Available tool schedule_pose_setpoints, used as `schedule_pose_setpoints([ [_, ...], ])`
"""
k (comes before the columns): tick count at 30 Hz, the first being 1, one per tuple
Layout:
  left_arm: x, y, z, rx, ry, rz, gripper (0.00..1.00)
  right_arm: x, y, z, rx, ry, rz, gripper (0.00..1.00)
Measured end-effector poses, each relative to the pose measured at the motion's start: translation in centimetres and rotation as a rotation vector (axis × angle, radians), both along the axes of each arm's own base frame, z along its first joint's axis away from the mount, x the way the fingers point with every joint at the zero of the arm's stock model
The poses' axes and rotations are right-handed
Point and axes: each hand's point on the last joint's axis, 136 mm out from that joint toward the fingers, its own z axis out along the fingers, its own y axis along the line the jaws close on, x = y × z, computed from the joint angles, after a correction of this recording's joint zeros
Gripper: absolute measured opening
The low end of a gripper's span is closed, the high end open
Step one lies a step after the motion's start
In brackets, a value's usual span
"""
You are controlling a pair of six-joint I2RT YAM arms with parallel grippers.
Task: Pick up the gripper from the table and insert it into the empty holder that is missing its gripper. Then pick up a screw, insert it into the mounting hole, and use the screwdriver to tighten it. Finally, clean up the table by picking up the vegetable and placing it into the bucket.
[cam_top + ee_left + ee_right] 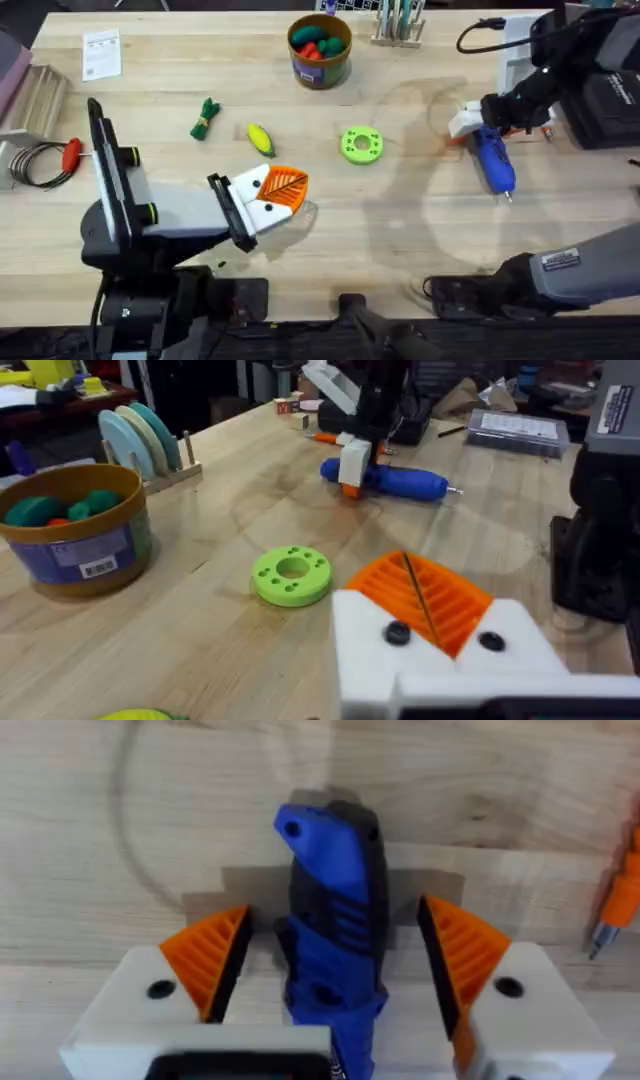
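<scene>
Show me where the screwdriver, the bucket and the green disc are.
screwdriver [493, 159]: overhead view, middle of its blue body.
bucket [320, 66]: overhead view, labelled side wall.
green disc [291, 575]: left wrist view, top face beside centre hole.

Black arms, white mounts w/ orange ribbed pads [212, 958].

The pale wooden tabletop [300, 150] carries a green disc [361, 144] at its centre, the bucket [319, 48] at twelve o'clock, the blue screwdriver [492, 160] at three o'clock, and a yellow vegetable [260, 138] beside a green one [205, 118] toward nine o'clock.
</scene>
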Motion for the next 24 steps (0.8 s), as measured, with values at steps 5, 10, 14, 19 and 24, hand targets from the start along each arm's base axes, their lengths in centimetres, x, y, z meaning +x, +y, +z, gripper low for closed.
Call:
schedule_pose_setpoints([
  [5, 0.00, 0.00, 0.00, 0.000, 0.000, 0.000, 0.004, 0.09, -0.01, -0.04, 0.001, -0.010, -0.001, 0.992],
  [10, 0.00, 0.00, 0.00, 0.000, 0.000, 0.000, 0.004, 0.03, 0.02, -0.06, 0.003, -0.008, -0.002, 0.909],
  [14, 0.00, 0.00, 0.00, 0.000, 0.000, 0.000, 0.004, -0.01, -0.08, -0.07, -0.003, -0.006, -0.001, 0.480],
  [19, 0.00, 0.00, 0.00, 0.000, 0.000, 0.000, 0.004, -0.23, -0.29, -0.24, -0.011, 0.001, -0.009, 0.018],
  [24, 0.00, 0.00, 0.00, 0.000, 0.000, 0.000, 0.004, -0.26, -0.32, -0.25, -0.014, 0.002, -0.006, 0.023],
])
